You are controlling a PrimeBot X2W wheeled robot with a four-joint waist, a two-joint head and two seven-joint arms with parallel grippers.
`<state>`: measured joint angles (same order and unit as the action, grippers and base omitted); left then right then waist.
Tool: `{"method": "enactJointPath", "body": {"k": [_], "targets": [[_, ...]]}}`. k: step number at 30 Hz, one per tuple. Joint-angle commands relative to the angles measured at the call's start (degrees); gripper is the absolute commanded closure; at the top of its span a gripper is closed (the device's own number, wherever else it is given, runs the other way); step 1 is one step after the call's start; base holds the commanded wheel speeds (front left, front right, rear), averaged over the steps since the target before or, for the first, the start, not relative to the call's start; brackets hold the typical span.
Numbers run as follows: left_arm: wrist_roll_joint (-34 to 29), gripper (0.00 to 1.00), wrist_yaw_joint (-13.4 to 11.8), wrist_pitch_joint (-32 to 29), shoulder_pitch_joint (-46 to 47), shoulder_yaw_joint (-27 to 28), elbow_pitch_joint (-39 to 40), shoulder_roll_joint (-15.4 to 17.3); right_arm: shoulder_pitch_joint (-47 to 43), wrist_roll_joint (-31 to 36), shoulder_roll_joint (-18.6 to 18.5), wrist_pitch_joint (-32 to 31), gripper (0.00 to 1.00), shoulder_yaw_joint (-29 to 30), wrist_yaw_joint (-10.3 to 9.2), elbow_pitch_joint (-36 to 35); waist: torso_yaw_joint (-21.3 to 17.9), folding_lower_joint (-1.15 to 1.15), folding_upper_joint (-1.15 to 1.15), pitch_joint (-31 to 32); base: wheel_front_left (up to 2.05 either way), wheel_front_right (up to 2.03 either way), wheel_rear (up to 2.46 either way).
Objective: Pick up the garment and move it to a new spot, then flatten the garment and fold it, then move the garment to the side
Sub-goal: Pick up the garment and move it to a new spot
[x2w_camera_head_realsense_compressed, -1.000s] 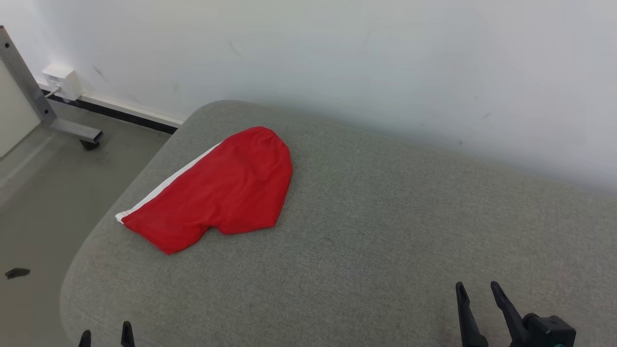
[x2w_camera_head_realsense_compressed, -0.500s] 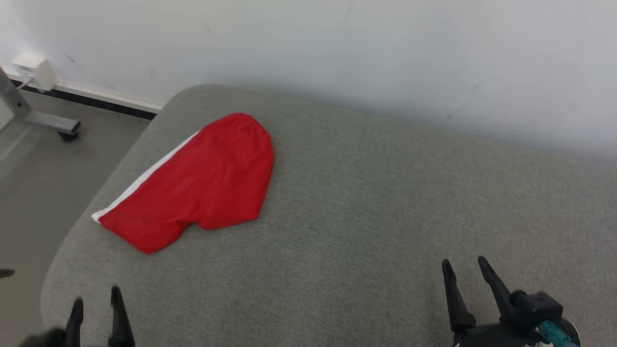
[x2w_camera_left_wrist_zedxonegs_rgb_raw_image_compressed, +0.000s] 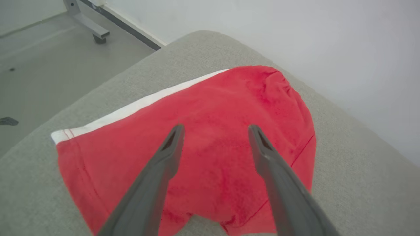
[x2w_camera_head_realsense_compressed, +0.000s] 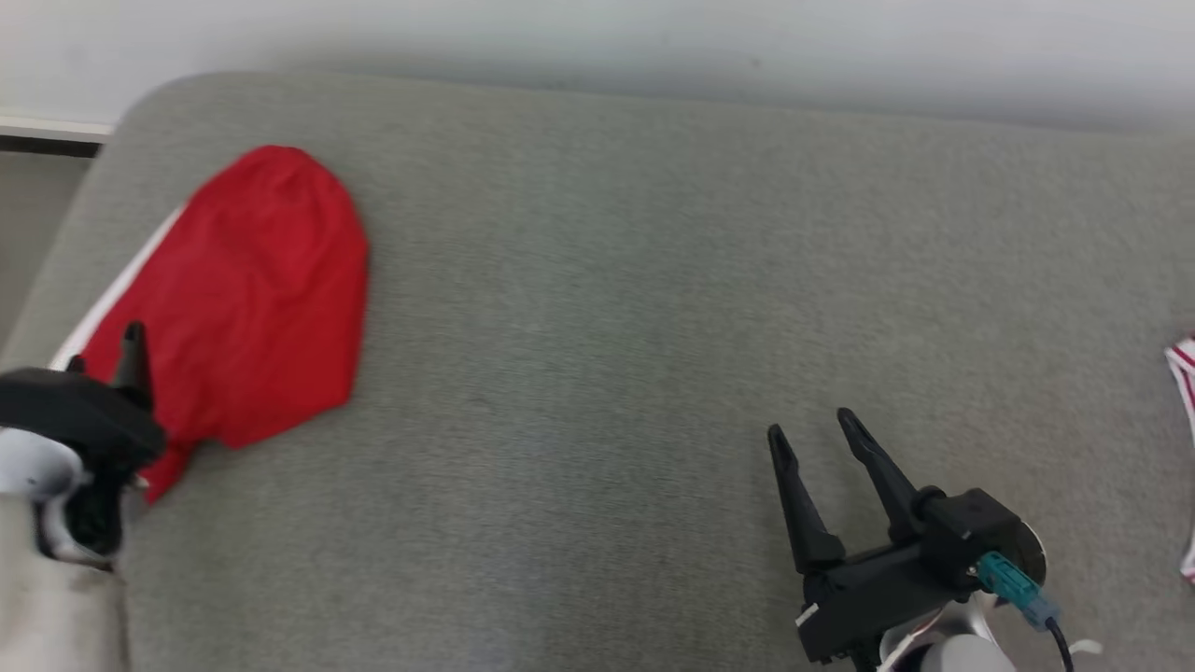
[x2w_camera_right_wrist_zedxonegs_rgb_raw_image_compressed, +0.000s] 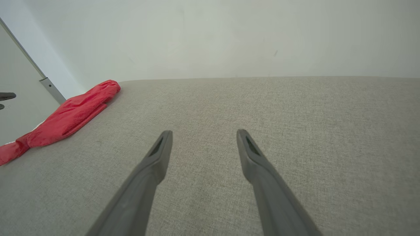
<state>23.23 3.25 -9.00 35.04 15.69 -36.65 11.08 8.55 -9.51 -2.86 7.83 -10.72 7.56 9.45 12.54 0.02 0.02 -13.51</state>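
Observation:
The garment is a pair of red shorts with a white side stripe, lying flat near the left end of a grey cushion. My left gripper hovers over the garment's near end, open. In the left wrist view its two fingers spread above the red cloth with nothing between them. My right gripper stands open over bare cushion at the lower right, far from the garment. The right wrist view has its fingers apart and the garment off to the left.
A white wall runs behind the cushion. Its rounded left edge drops to a grey floor, where a metal frame leg with a caster stands. A white cloth with red stripes peeks in at the right edge.
The head camera has tilted down and turned right. My left gripper has come up over the garment's near end. My right gripper has barely moved. Both stay open.

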Motion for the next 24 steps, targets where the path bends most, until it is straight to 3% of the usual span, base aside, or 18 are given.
{"method": "enactJointPath", "body": {"k": [1,3,5,6,10,17,18,19,20,21,24], "targets": [[1.93,0.0,-0.52,-2.45,1.98,1.54,-1.24,1.17,1.21,-0.44,-0.03,0.5,0.0,-0.89,-0.13,0.01,-8.76,-0.02,-0.02,-8.14,0.0,0.0,0.0],[2.18,0.0,-1.82,-6.64,4.05,2.04,-2.33,3.48,2.14,-1.0,-0.04,1.04,0.0,-2.1,-0.13,0.13,-10.78,-0.02,-0.02,-9.44,0.0,0.0,0.0],[5.55,0.0,-2.86,-11.01,6.42,4.15,-2.97,3.47,2.64,-1.36,-0.05,1.71,0.0,-2.51,-0.13,0.36,-12.33,-0.02,-0.02,-10.36,0.0,0.0,0.0],[6.34,0.0,-4.4,-15.45,7.05,5.22,-3.18,5.34,2.96,-1.71,-0.05,2.27,0.0,-2.37,-0.13,0.52,-13.71,-0.02,-0.02,-11.08,0.0,0.0,0.0],[12.83,0.0,-8.34,-27.72,7.67,9.62,-2.05,4.53,3.3,-2.23,0.0,3.15,0.0,-2.01,-0.13,0.97,-16.1,-0.02,-0.02,-11.44,0.0,0.0,0.0],[16.11,0.0,-12.89,-45.45,1.16,9.32,5.19,3.86,3.34,-3.04,-0.02,4.07,0.0,-1.12,-0.13,1.85,-17.51,-0.02,-0.02,-10.71,0.0,0.0,0.0],[15.93,0.13,-13.61,-46.76,0.17,9.16,6.94,3.94,3.35,-3.21,-0.01,4.22,0.0,-0.99,-0.13,1.94,-17.43,-0.02,-0.02,-10.49,0.0,0.0,0.0],[15.78,0.6,-14.18,-47.76,-0.6,9.18,8.59,4.21,3.37,-3.24,-0.01,4.24,0.0,-1.02,-0.13,2.05,-17.37,-0.02,-0.02,-10.33,0.0,0.0,0.0],[15.51,0.73,-14.19,-48.52,-1.41,8.9,10.55,4.41,3.41,-3.31,0.0,4.36,0.0,-1.08,-0.13,2.2,-17.29,-0.02,-0.02,-10.05,0.0,0.0,0.0],[15.66,1.0,-14.6,-49.13,-2.01,9.08,12.18,4.52,3.47,-3.45,0.0,4.44,0.0,-1.16,-0.13,2.31,-17.18,-0.02,-0.02,-9.84,0.0,0.0,0.0],[15.57,1.0,-15.12,-50.54,-3.29,8.84,15.4,4.75,3.62,-3.62,-0.01,4.6,0.0,-1.25,-0.13,2.66,-16.86,-0.02,-0.02,-9.22,0.0,0.0,0.0]]}}
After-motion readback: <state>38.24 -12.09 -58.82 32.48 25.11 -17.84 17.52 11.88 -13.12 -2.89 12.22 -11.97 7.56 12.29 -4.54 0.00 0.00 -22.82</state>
